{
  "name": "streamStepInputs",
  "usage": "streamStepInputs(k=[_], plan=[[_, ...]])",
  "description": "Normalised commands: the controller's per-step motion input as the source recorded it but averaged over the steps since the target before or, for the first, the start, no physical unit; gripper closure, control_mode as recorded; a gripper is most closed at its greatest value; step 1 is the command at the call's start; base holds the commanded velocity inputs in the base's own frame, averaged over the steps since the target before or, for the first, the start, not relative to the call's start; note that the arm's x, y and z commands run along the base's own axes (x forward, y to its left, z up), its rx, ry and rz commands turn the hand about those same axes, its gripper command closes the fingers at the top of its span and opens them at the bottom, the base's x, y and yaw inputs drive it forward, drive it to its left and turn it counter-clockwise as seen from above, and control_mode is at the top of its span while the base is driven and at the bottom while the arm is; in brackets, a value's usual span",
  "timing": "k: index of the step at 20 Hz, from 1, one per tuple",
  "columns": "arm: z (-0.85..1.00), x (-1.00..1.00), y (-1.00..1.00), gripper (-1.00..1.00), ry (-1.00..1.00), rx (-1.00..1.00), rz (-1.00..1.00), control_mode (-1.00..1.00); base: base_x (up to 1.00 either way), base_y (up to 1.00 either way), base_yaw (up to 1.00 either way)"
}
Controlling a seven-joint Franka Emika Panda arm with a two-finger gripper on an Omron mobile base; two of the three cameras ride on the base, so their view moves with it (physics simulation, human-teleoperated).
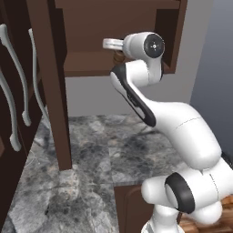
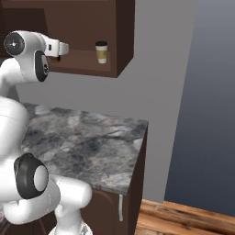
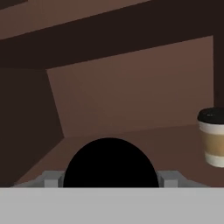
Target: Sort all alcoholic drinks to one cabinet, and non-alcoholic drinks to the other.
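My pincer [image 3: 109, 186] grips a dark brown drink container inside the wall cabinet [image 2: 121, 41]; rigid, bottle-like, I judge; hold mid-wall, gently.

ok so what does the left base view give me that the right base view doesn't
Left base view: long curved silver door handles and a brown sliver of the drink container in the gripper. Right base view: a coffee cup standing on the shelf, and a short low-cabinet handle. Both: the arm, marble counter, open wall cabinet.
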Motion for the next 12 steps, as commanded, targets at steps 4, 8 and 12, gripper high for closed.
streamStepInputs(k=[4,8,12], plan=[[-0.18,0.47,0.08,1.00,0.05,0.00,-0.01,-1.00,0.00,0.00,0.00],[-0.19,0.50,0.07,1.00,0.03,0.00,0.00,-1.00,0.00,0.00,0.00],[-0.21,0.48,0.06,1.00,0.02,0.00,0.00,-1.00,0.00,0.00,0.00]])
